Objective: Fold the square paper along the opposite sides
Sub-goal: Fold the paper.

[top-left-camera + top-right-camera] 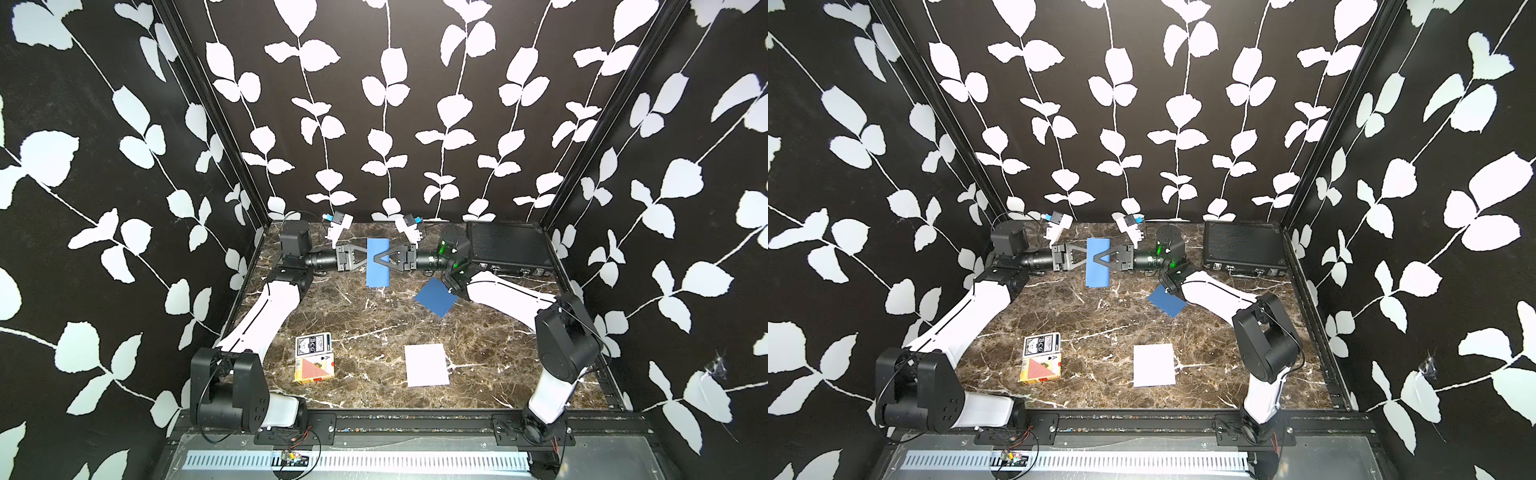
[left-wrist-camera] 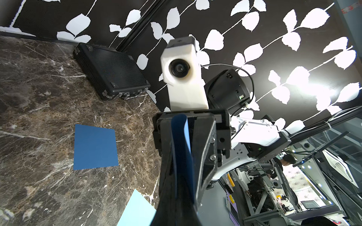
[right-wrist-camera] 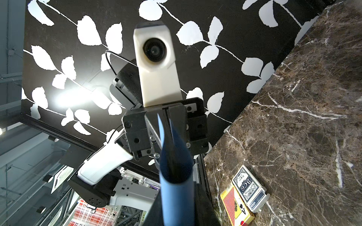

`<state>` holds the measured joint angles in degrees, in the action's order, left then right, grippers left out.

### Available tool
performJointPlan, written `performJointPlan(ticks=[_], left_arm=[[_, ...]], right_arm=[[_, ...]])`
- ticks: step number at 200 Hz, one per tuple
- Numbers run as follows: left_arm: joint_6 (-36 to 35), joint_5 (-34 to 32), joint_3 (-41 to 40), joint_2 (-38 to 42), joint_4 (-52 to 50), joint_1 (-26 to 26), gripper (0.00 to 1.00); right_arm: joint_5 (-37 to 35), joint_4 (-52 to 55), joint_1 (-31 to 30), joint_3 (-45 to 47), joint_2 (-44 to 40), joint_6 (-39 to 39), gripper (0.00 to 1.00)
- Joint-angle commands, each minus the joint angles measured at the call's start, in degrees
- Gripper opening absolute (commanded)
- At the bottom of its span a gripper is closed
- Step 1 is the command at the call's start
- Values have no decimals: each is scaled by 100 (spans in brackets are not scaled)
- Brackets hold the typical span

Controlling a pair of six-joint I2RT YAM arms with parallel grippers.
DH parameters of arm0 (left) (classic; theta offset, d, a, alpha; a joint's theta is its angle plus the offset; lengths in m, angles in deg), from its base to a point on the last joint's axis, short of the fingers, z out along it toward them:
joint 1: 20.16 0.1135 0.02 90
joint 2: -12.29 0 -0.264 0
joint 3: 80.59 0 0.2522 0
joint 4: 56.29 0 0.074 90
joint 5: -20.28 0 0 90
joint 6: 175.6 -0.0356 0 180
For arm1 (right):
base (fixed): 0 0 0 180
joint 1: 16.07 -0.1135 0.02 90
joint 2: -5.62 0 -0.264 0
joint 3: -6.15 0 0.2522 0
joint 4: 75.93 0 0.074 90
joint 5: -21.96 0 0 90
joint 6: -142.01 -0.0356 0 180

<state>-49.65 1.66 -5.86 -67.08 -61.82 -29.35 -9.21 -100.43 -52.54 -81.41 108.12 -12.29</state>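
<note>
Top views, both: shows a light blue paper (image 1: 379, 272) held up off the table (image 1: 374, 332), upper centre of the frame, hanging as a tall narrow strip between two claws pointed nose to nose. Left claw (image 1: 366, 258) comes in from the left, pressed together on the strip's left edge (tips lost right at the paper). Right claw (image 1: 377, 260) comes in from the right, tip lying across the front of the strip near its middle.

Left wrist view: looks straight at the right claw, with the paper's doubled layers running up between its two black fingers (image 2: 207, 148). Jaws stand a little apart around the layers; cannot tell whether they truly pinch. Right wrist view: catches the left claw head-on, jaws closed on the thin blue edge, paper bulging into a loose curl nearer the lens.

Elsewhere on the table:
- dark blue sheet (image 1: 436, 302), flat, right of centre, one corner under the right arm
- white sheet (image 1: 427, 365), flat, lower centre-right, well apart from everything
- two card boxes (image 1: 313, 357), lower left of centre, touching, blue above red
- black case (image 1: 509, 249), upper right corner, against the back wall
</note>
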Motion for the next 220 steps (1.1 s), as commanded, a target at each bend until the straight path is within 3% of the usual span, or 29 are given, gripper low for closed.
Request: performJointPlan(ticks=[1,112,165,220], left_arm=[[-114,-38,-15,150,-45,-15,0],[-193,-73,-11,119,-128,-19,0],[-228,-106,3,103,-158,-21,0],[-213,-106,16,95,-148,-17,0]], right_arm=[[247,-429,-71,-279,-90,31,23],[377,-724,1,-258,5,-170,23],[436,-736,43,-170,-75,-170,36],[437,-813,39,92,-163,-170,39]])
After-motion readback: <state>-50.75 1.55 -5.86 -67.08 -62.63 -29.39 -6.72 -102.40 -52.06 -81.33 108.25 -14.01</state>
